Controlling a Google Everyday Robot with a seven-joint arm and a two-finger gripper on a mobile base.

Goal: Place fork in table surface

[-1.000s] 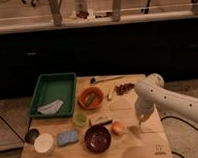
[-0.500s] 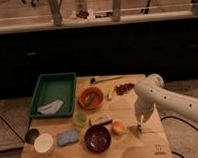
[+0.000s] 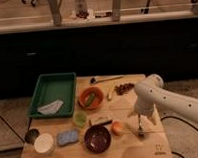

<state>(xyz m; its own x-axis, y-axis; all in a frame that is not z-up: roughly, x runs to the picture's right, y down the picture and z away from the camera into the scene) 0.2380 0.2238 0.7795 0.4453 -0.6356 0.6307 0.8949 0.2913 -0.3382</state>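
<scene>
In the camera view, the gripper is hanging low over the table surface, near its right edge. The fork is showing as a thin dark sliver directly beneath it, just beside a small orange ball. I cannot tell whether the gripper is clamping the fork or is apart from it. Placing is looking nearly done. The next move is probably calling for a straight lift clear.

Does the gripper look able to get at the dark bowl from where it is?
Probably yes: the gripper hangs low near the dark bowl, with only a small orange object between them.
</scene>
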